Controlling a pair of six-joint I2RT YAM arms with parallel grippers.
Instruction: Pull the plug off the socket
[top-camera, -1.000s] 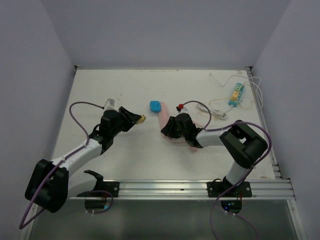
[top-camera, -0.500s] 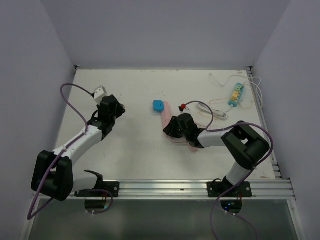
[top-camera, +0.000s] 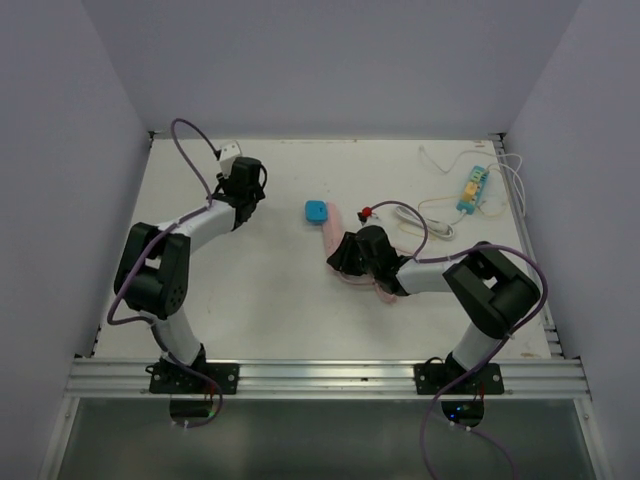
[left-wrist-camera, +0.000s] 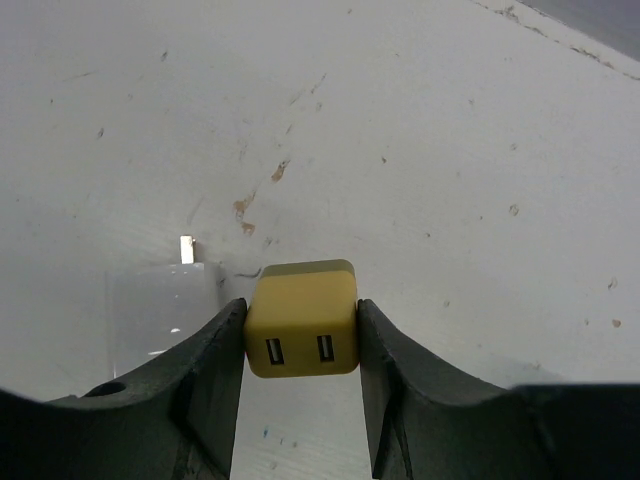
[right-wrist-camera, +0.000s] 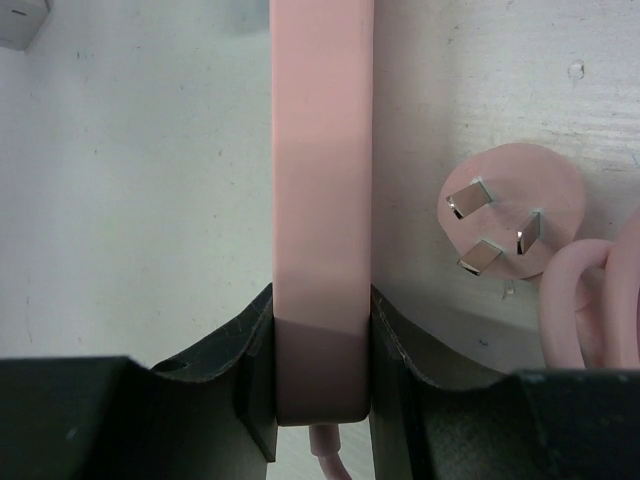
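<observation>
The pink socket strip (right-wrist-camera: 322, 200) lies near the middle of the white table (top-camera: 280, 300). The right gripper (right-wrist-camera: 322, 330) is clamped on its near end, both fingers pressed to its long sides, and a three-pin pink plug (right-wrist-camera: 510, 220) lies loose just beside it. Toward the far-left corner, well apart from the strip, the left gripper (left-wrist-camera: 301, 345) is pinched to a small gap on the yellow plug (left-wrist-camera: 302, 318), a squat cube with two USB ports facing the wrist camera. Its prongs are hidden behind its body, and from above the wrist hides the plug.
</observation>
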